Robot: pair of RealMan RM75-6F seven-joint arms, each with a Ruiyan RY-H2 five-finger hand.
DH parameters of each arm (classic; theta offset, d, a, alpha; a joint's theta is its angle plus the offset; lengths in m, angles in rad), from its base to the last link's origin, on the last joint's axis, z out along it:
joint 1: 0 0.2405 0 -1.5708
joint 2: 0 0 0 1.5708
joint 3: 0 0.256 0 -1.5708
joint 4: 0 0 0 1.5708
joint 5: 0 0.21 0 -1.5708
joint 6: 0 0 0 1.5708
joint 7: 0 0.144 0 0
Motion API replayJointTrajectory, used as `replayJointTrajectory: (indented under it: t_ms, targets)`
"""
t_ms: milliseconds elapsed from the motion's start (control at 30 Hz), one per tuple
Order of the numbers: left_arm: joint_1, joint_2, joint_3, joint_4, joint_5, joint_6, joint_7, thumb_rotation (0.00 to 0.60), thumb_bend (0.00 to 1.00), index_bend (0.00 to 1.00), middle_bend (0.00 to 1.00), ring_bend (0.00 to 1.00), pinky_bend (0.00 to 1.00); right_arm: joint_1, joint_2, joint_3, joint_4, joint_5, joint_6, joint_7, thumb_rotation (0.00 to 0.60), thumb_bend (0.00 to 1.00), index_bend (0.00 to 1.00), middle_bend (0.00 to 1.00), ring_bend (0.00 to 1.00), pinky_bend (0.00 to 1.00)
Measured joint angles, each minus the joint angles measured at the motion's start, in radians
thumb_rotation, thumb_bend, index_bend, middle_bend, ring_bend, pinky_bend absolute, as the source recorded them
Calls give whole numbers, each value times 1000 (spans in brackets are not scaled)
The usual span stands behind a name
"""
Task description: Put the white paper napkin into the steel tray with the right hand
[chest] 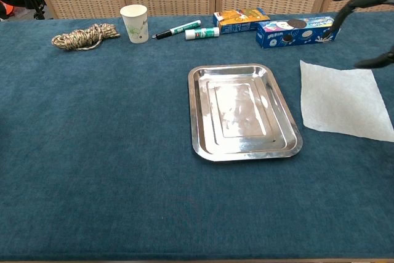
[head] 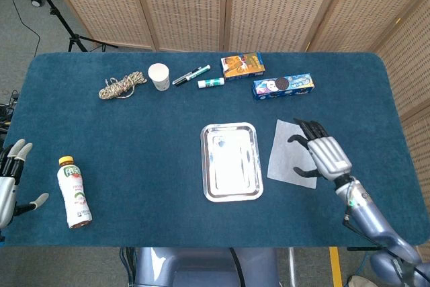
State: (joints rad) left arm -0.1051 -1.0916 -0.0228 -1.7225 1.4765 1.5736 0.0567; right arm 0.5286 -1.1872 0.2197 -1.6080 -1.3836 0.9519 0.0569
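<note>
The head view looks steeply down on the whole table [head: 134, 139] from above; the chest view sits lower, nearer, facing forward; both share the steel tray [head: 208, 166].

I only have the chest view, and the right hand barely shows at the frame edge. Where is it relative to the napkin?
Observer: In the head view, the right hand is over the right side of the napkin, fingers spread, holding nothing.
Operator: And the left hand? I can't see it at all.
Observer: The left hand is at the left edge of the table, open, with a bottle beside it but not touching.
</note>
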Motion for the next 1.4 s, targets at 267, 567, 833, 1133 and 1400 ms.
replayJointTrajectory:
  t_ms: [267, 567, 833, 1133, 1400]
  targets:
    - [-13, 2, -23, 5, -38, -42, -3, 600, 0, 0, 0, 0, 0, 216, -144, 80, 156, 248, -184, -151, 600, 260, 299, 0, 0, 0]
    - [-24, 3, -53, 11, -91, -76, -8, 600, 0, 0, 0, 0, 0, 379, -318, 93, 408, 452, -277, -319, 600, 323, 310, 0, 0, 0]
    - [-32, -6, -65, 14, -120, -101, 13, 600, 0, 0, 0, 0, 0, 464, -414, 60, 597, 513, -344, -412, 600, 337, 312, 0, 0, 0]
    - [-39, -19, -75, 18, -144, -119, 43, 600, 0, 0, 0, 0, 0, 489, -432, -6, 664, 418, -368, -431, 600, 356, 312, 0, 0, 0]
    - [-39, -26, -77, 17, -146, -123, 57, 600, 0, 0, 0, 0, 0, 503, -436, -64, 732, 313, -363, -451, 600, 362, 312, 0, 0, 0]
